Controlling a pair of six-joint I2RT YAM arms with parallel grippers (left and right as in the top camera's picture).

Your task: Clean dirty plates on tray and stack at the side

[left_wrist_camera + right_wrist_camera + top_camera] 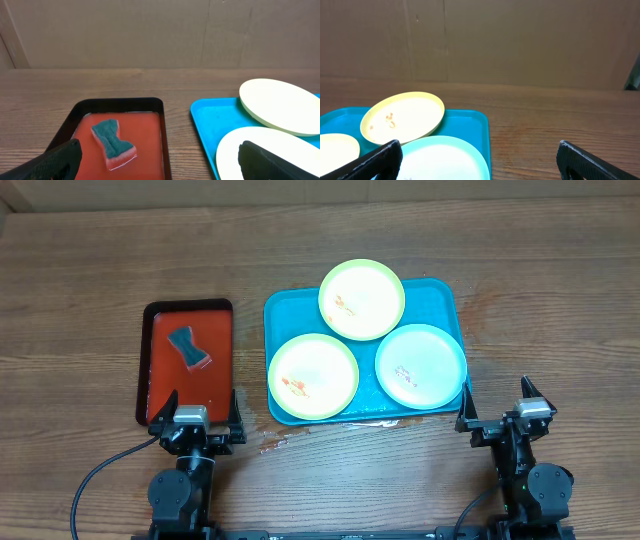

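No writing, label, brand, number or sign can be read in any of the three views. The plates [361, 298] carry only red-orange smears, not letters. The blue tray [287, 312], the red tray [217, 330], the sponge [188, 347] and the wooden table [80, 300] show plain, unmarked surfaces.

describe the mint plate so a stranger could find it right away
Find the big blue tray mid-table, holding three plates. The mint plate sits at the tray's right end, on the near side. Its rim is mint green; the other two plates have yellow-green rims.
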